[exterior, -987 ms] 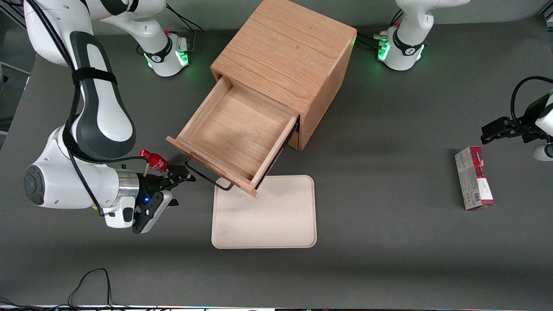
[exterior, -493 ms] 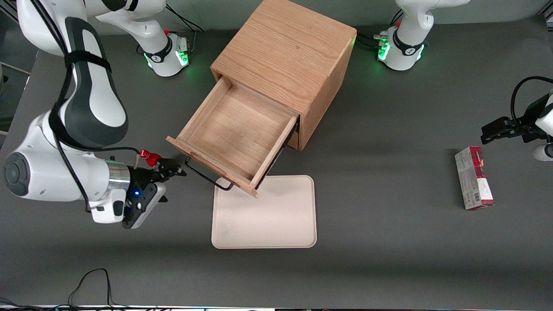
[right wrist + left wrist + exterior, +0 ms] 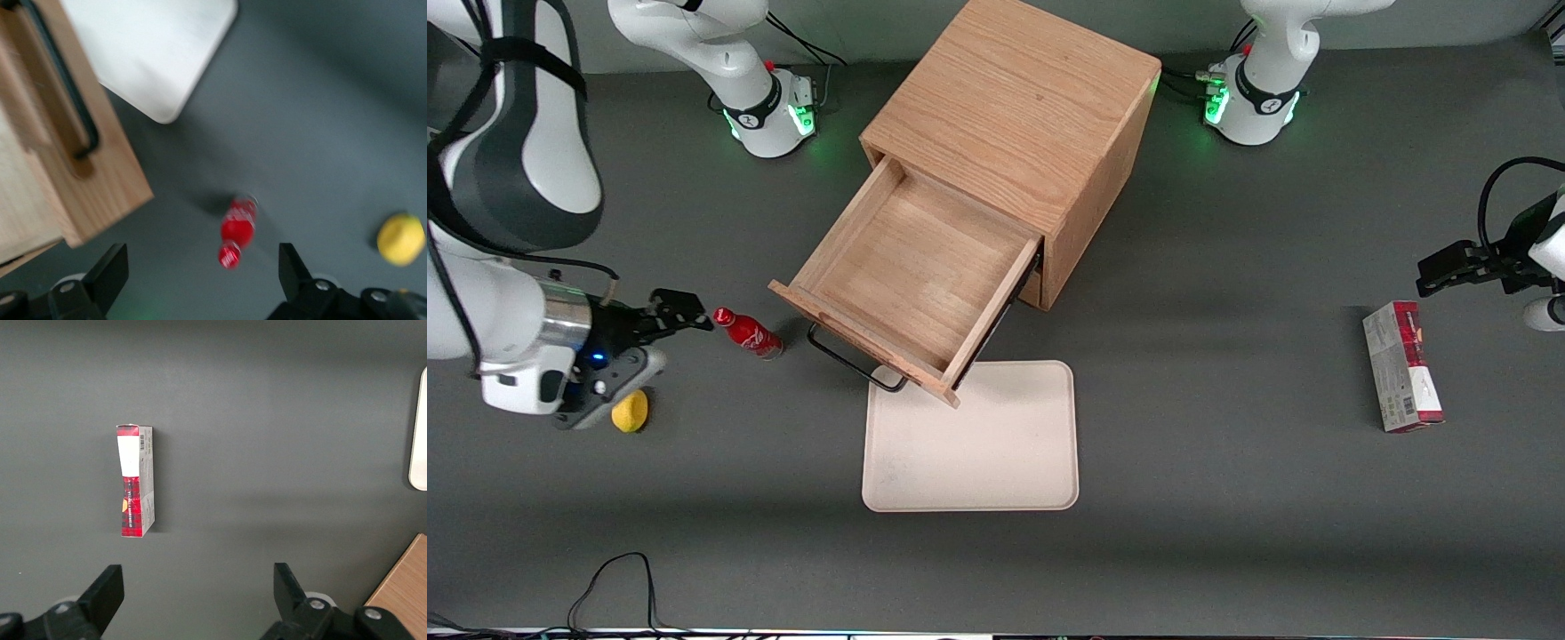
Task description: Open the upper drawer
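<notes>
A dark grey table (image 3: 1227, 533) holds an oak cabinet (image 3: 1014, 116) standing midway between the two arms' bases. Its upper drawer (image 3: 907, 276) is pulled well out toward the front camera, a shallow light-wood box with nothing visible inside. A thin black bar handle (image 3: 854, 360) runs along the drawer's front panel, and that corner of the drawer overhangs the edge of a cream rectangular tray (image 3: 974, 440) lying flat on the table, nearer the camera.

Toward the parked arm's end of the table lies a red and white carton (image 3: 1400, 366) on its side.

Toward the working arm's end, the right gripper (image 3: 671, 316) hangs above the table with its jaws spread wide and holding nothing, well apart from the drawer handle. Just beside its fingertips lies a small red bottle (image 3: 749, 332), between the gripper and the drawer. A small yellow fruit, perhaps a lemon (image 3: 631, 412), lies near the gripper's body, nearer the camera than the bottle.
</notes>
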